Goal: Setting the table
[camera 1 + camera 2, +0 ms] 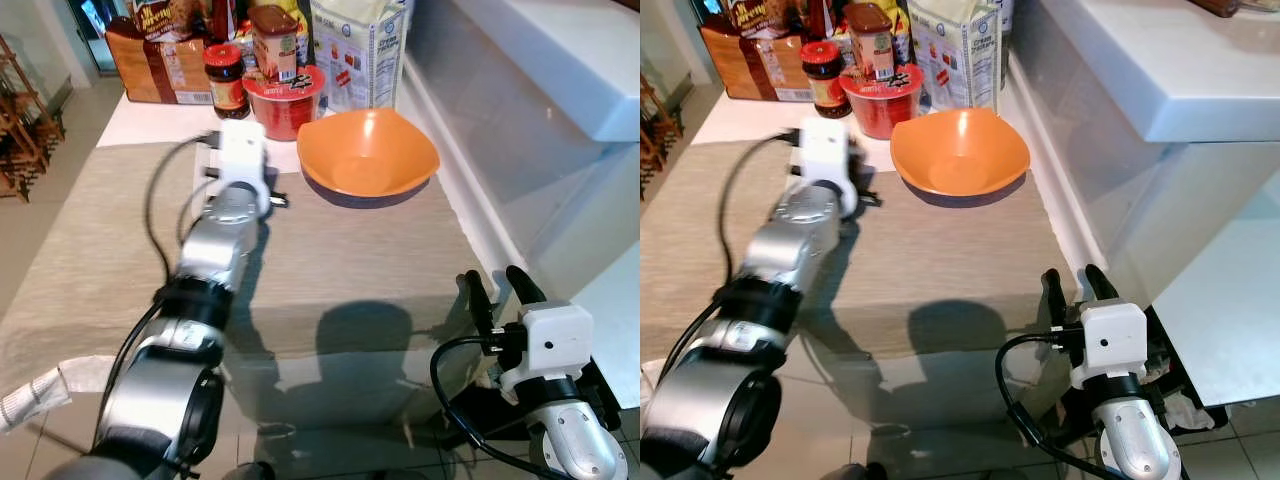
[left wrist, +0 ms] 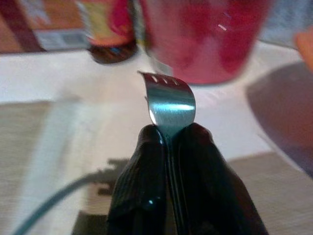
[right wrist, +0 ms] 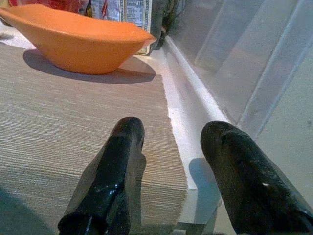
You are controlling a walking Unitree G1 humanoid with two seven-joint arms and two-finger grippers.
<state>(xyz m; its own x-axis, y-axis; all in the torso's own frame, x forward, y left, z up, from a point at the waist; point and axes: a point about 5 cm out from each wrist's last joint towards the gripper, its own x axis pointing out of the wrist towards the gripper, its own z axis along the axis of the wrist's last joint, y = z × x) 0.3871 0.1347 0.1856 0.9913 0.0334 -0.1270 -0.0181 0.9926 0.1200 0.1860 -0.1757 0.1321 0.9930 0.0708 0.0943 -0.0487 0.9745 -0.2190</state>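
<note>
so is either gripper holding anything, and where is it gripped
The left gripper is shut on a fork, pinching it just below the tines. The right gripper is open and holds nothing.

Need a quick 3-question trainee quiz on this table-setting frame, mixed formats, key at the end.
1. True or false: the left pincer is shut on a fork.
2. The orange bowl is: A) empty B) full of soup C) upside down.
3. Fill in: the right pincer hangs open at the near right ___ of the table.

Key: 1 true; 2 A; 3 corner.
</note>
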